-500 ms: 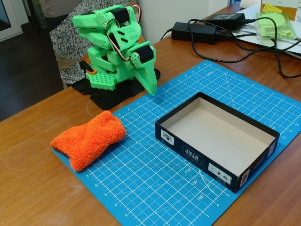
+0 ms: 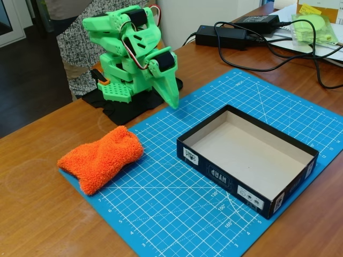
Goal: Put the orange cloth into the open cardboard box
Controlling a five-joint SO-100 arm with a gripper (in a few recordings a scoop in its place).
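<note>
Your gripper (image 2: 172, 99) sits folded down at about 11 o'clock in the fixed view, green fingers pressed together into 1 point, nothing between them, tip just above the far-left edge of the blue cutting mat (image 2: 177, 209). Behind it the green arm (image 2: 128, 51) is tucked over its base on a black pad (image 2: 120, 110).

The orange cloth (image 2: 102, 158) lies at 9 o'clock, bunched in an oblong lump, part on the mat's left edge, part on the wooden table (image 2: 37, 214). It's well apart from the gripper, untouched.

The open cardboard box (image 2: 214, 172) rests on the mat at approx 3 o'clock, dark outer walls w/ small white labels, pale inside, nothing in it. Cloth and box are apart, bare mat between.

At 1 o'clock you've got 2 black power adapters (image 2: 221, 36) w/ cables (image 2: 278, 61), plus a yellow-green packet (image 2: 316, 27). A person in patterned clothing (image 2: 75, 51) stands behind the arm at 11 o'clock.
</note>
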